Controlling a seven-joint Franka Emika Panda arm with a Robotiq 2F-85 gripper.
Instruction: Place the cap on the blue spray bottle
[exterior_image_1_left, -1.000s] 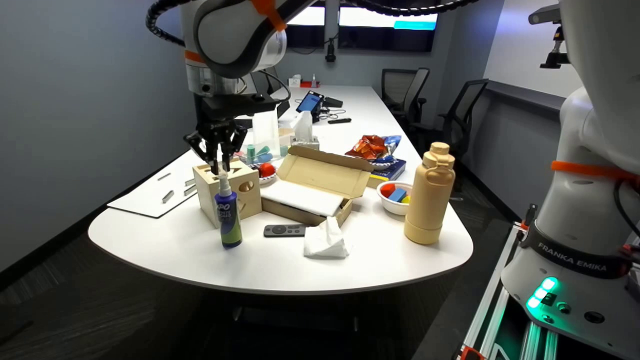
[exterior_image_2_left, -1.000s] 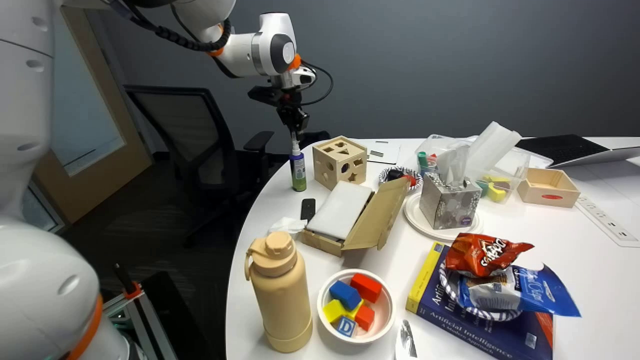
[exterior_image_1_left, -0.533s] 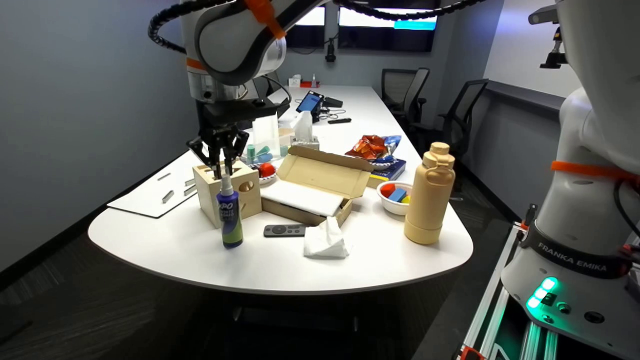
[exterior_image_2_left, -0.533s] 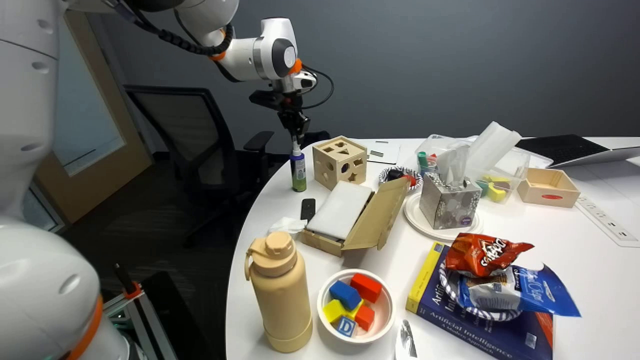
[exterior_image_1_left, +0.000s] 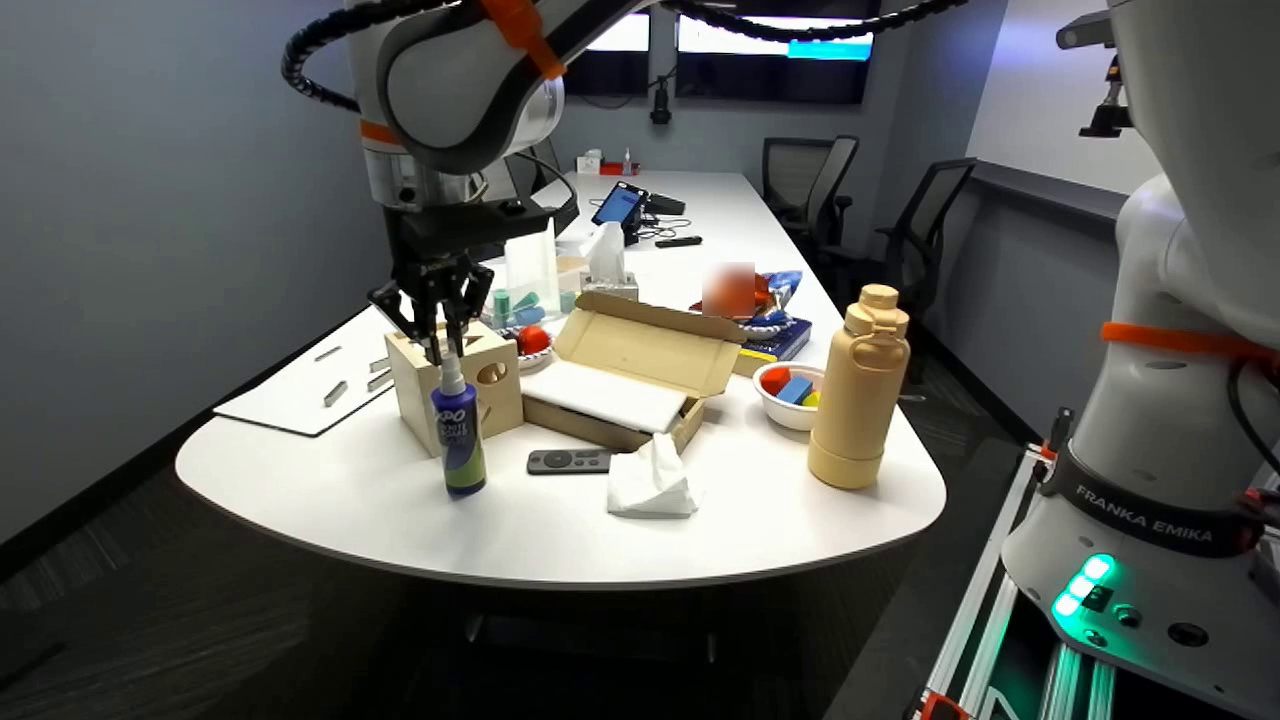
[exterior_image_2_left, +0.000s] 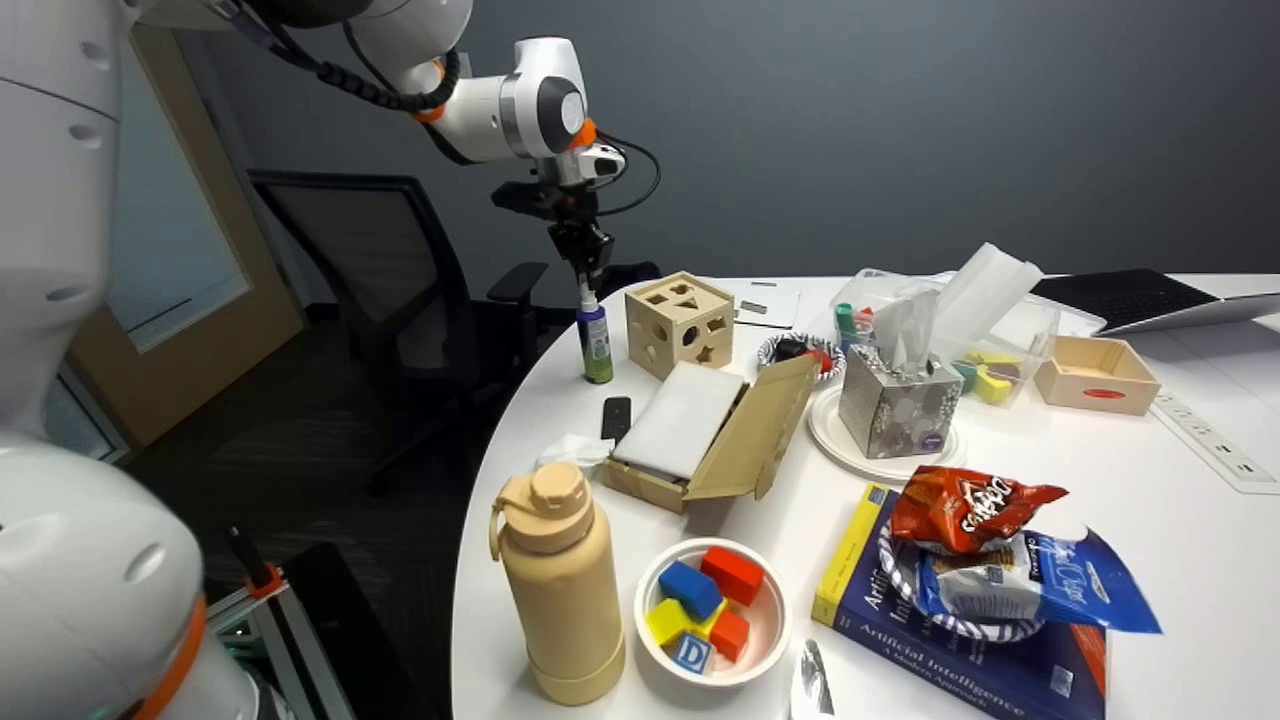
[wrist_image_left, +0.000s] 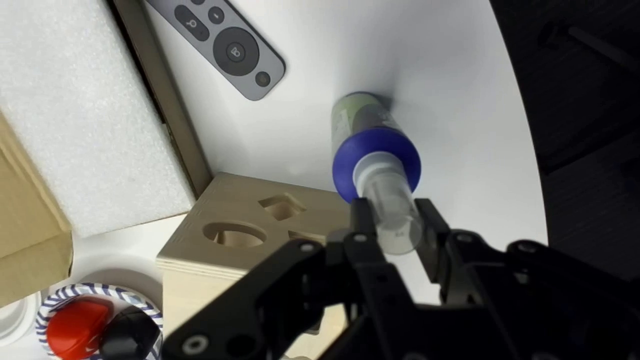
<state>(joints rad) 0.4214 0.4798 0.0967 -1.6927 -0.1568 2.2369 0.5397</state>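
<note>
Wrist view: clear cap pinched atop the spray bottle

The end effector has its two black fingers pressed in on the clear cap, one at each side. Straight beneath, the cap meets the white nozzle; how far down it sits, I can't tell. The spray bottle, blue and green, stands upright on the desk, near its rounded edge. In both exterior views the arm reaches over to it from above.

Just beside the bottle sits a wooden box with shaped holes. Near it lie a grey remote, a crumpled tissue and a cardboard box, lid up, holding a white foam slab. Well apart stand a tan jug and a white bowl of coloured blocks, with a thick book beyond.
</note>
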